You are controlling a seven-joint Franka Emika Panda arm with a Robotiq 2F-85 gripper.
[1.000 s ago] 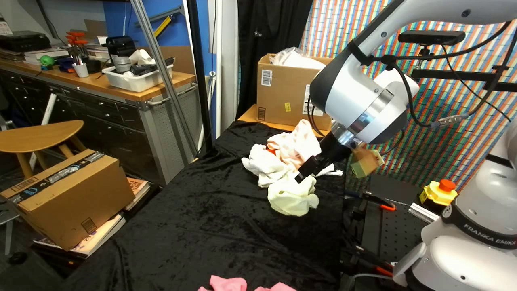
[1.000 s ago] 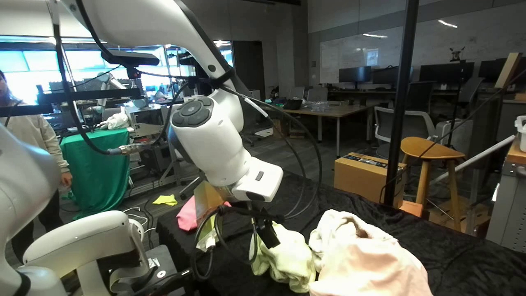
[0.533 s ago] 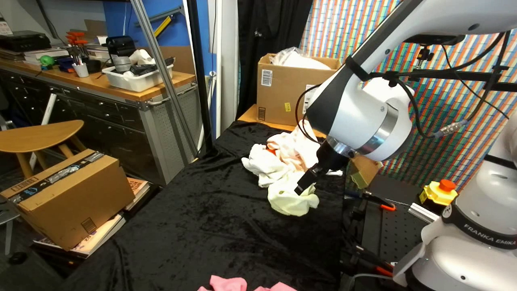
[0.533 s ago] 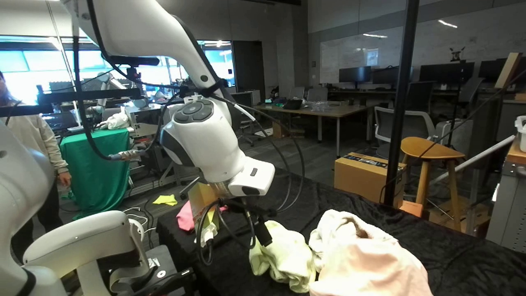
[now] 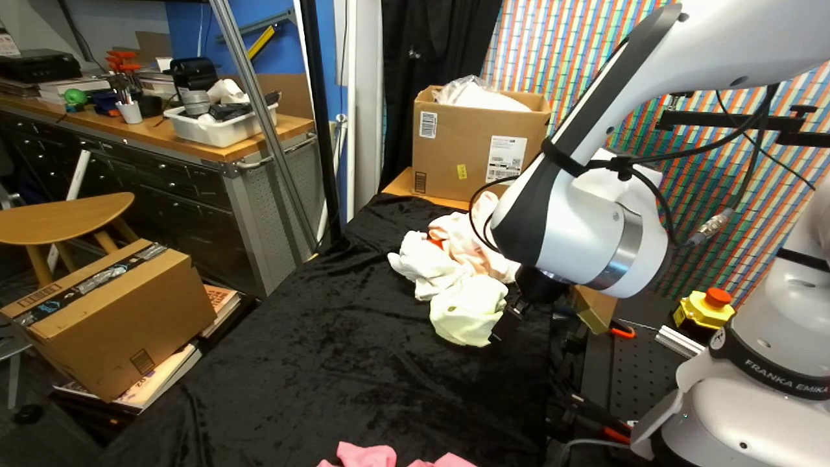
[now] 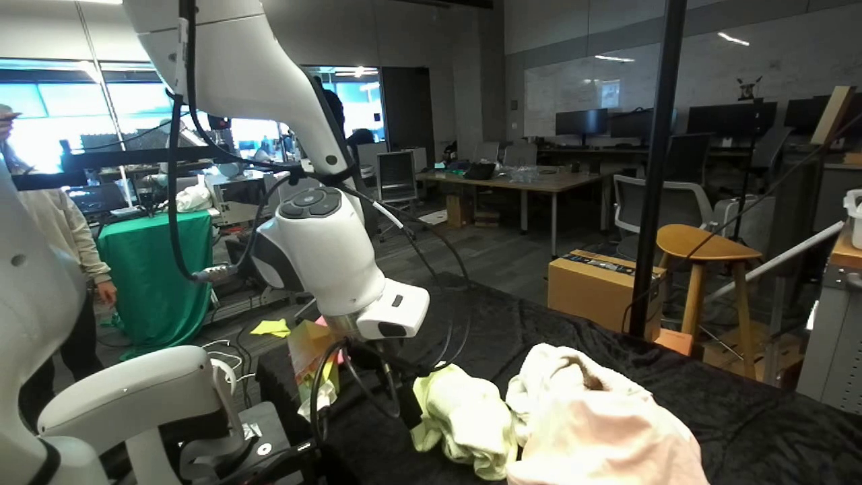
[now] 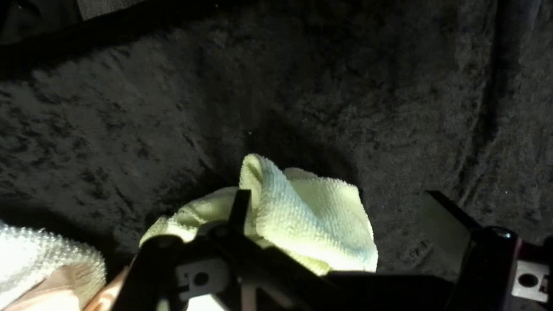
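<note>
My gripper (image 7: 338, 194) stands open low over the black-covered table. In the wrist view, folds of a crumpled pale yellow-green cloth (image 7: 302, 224) show between its fingers, nearer the left one. The right finger (image 7: 449, 229) has dark table cover beside it. In both exterior views the gripper (image 5: 507, 324) is at the edge of this cloth (image 5: 463, 314), on the side towards the robot base; whether it touches cannot be told. Against the cloth lie a white cloth (image 5: 418, 263) and a pale pink cloth (image 5: 457, 230), with something small and red among them.
A large cardboard box (image 5: 454, 146) stands behind the cloths. Bright pink cloth (image 5: 366, 455) lies at the near table edge. Beside the base are a yellow and red stop button (image 5: 703, 310) and tools. Cables (image 6: 320, 404) loop from the wrist; a black pole (image 6: 656, 168) rises beyond the table.
The gripper has moved down and back towards the robot base, from above the yellow-green cloth to its near edge. Its fingers stay apart and the cloths have not moved.
</note>
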